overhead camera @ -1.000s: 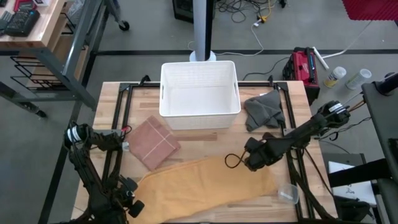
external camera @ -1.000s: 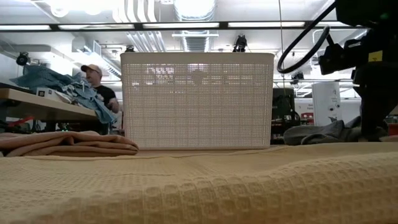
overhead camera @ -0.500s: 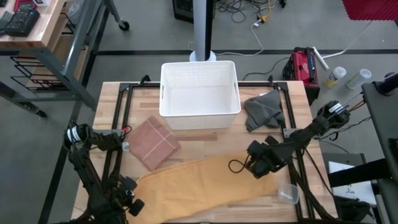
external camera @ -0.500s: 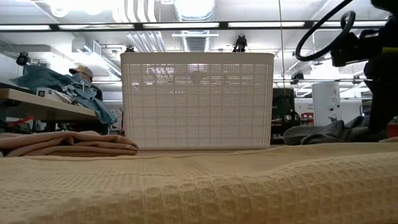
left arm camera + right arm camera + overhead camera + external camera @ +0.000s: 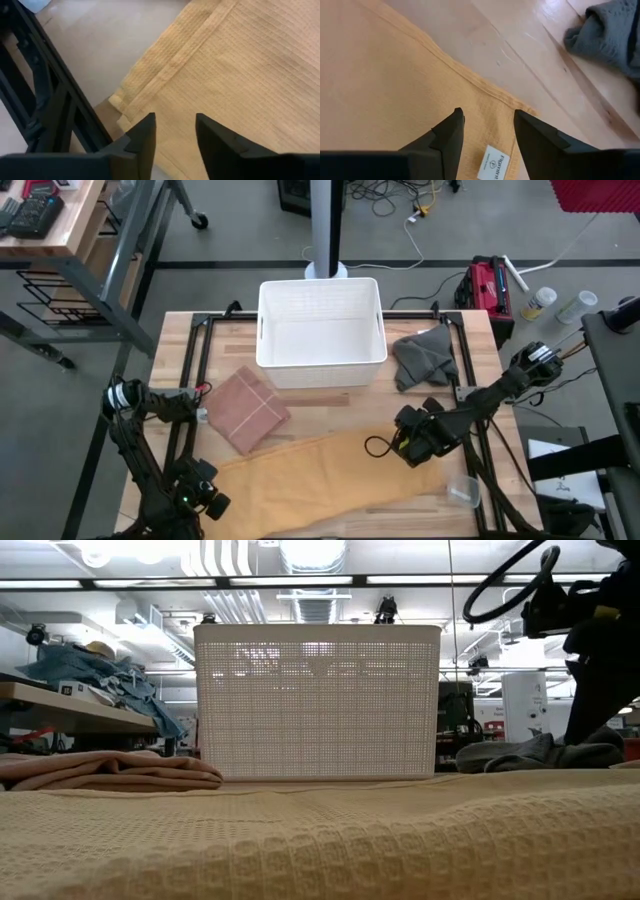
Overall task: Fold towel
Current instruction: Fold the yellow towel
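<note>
While its white sewn label (image 5: 495, 163) reads "Figmint", the yellow waffle-weave towel (image 5: 330, 475) lies flat along the table's near edge.
Its long axis runs 8 to 2 o'clock; the left gripper (image 5: 175, 131) and the right gripper (image 5: 487, 125) hover parted and empty over opposite corners.

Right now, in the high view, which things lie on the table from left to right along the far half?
Folded reddish-pink cloth → white perforated plastic basket → crumpled grey cloth.
</note>
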Controlling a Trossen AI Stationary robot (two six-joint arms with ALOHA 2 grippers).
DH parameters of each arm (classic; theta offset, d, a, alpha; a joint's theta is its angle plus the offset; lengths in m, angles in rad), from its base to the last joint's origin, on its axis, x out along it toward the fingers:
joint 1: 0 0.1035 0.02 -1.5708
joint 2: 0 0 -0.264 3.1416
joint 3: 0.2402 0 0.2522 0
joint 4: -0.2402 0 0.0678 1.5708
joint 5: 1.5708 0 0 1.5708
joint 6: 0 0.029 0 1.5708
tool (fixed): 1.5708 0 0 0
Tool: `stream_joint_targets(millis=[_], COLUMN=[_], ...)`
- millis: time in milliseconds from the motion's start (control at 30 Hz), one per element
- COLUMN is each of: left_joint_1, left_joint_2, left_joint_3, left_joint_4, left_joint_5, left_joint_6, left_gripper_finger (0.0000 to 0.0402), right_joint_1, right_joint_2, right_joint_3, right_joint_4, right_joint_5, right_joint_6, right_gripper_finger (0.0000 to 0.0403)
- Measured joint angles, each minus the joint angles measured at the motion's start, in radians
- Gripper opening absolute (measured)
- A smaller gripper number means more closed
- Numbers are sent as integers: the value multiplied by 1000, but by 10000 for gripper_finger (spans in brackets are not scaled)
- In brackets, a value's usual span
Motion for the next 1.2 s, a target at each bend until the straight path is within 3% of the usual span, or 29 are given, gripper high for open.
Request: stream_joint_targets(millis=[200,533,1200], left_joint_1=[2,4,39], left_joint_2=[0,-1,-25], left_joint_3=[-50,-187,-163], left_joint_4=[22,149,185], left_joint_5=[34,38,56], left_joint_6=[13,32,37], left_gripper_finger=[156,145,107], right_joint_1=[0,0,0], right_joint_2=[0,0,1], right_joint_3=[0,0,0], right_joint_4=[20,25,50], right_joint_5=[0,2,25], right_joint_6=[-14,-15,-18], right_gripper_finger=[171,171,169])
